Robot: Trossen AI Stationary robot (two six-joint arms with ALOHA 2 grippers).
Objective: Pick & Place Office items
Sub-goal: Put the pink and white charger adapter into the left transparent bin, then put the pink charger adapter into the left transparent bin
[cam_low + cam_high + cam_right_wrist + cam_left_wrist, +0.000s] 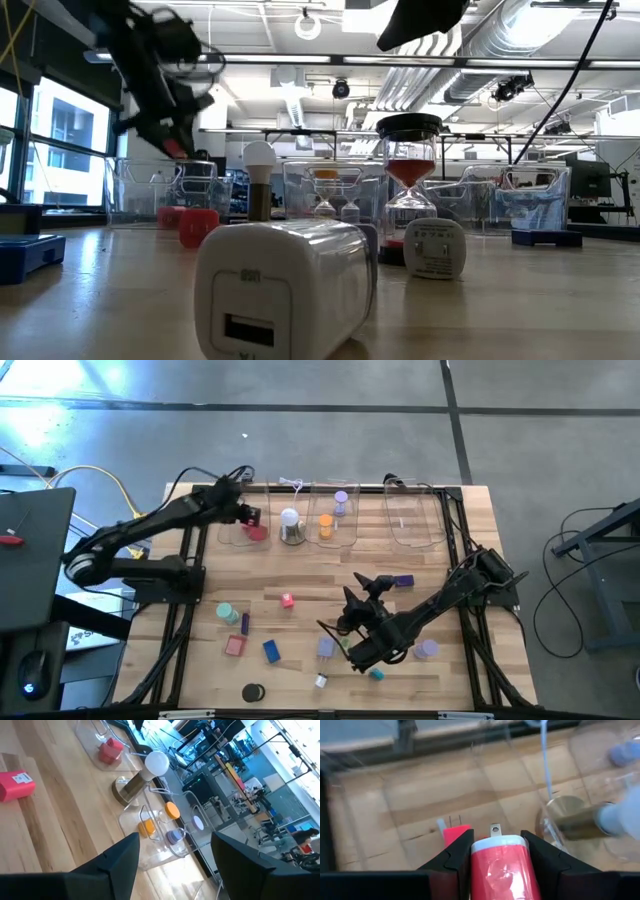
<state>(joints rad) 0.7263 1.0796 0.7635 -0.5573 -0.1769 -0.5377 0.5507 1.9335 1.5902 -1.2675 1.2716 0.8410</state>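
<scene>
A red plug (pixel 504 870) sits clamped in my left gripper (pixel 496 851) over the tabletop's far-left bin (pixel 243 525) (for dropping); my right gripper (pixel 172 857) waits, spread, empty.

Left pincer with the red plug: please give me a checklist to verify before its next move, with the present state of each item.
1. Left pincer shut on the red plug: ok.
2. Plug sits straight between the fingers: ok.
3. Pincer is above the leftmost clear bin: ok.
4. Room left in the bin beside the red piece already there: ok.
5. White dome lamp stands apart from the pincer: ok.
6. Right pincer far away, open: ok.
</scene>
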